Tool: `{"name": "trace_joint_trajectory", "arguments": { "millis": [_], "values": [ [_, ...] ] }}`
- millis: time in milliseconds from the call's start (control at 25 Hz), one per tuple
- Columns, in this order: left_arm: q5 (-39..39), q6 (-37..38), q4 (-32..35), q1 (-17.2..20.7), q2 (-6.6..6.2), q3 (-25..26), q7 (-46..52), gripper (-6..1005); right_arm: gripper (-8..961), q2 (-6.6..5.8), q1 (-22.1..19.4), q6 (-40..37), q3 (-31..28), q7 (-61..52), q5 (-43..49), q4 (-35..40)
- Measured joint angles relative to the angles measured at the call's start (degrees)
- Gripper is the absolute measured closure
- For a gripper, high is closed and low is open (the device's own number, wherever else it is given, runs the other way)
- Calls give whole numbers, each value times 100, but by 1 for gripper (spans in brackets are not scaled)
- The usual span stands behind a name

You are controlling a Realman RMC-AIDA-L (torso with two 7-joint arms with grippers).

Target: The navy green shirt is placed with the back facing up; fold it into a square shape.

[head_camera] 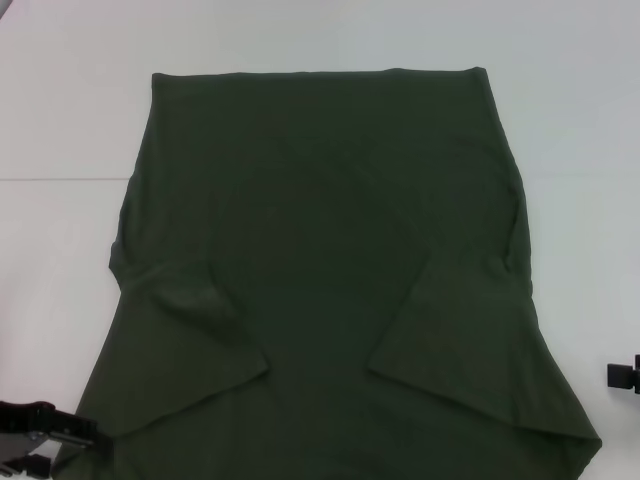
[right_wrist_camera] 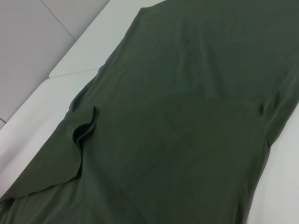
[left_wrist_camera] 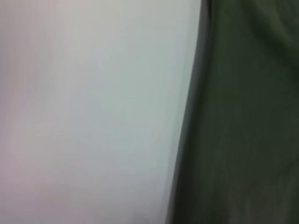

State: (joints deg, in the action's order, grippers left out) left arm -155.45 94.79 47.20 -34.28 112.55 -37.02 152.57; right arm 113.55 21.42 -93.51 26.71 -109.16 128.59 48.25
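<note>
**One soft shirt, two sleeves already turned in**

Two end effectors sit at the near edge of the table [head_camera: 60, 120]: the left end effector [head_camera: 40, 432] just beside the shirt's near-left corner, the right end effector [head_camera: 622, 375] a little off its near-right side. The left one is open; whether the right is open or closed I cannot tell; neither holds cloth.

The navy green shirt [head_camera: 320, 250] lies flat on the white table, plain dark olive knit, matte and limp. It looks light, floppy and prone to wrinkling, so it should be pinched at edges or corners. Both sleeves lie folded inward over the body. Farther off, the straight hem forms the shirt's far edge.
</note>
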Motion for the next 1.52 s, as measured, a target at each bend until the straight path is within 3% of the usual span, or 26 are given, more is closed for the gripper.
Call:
{"name": "trace_joint_trajectory", "arguments": {
  "millis": [840,1520],
  "values": [
    [14,-60,5,-75,66,-60,-73,112,85,0,54,8,-17,0,-5,0],
    [-43,-145,71,-17,29,-273,-192,112,85,0,98,8,9,-16,-7,0]
  ]
}}
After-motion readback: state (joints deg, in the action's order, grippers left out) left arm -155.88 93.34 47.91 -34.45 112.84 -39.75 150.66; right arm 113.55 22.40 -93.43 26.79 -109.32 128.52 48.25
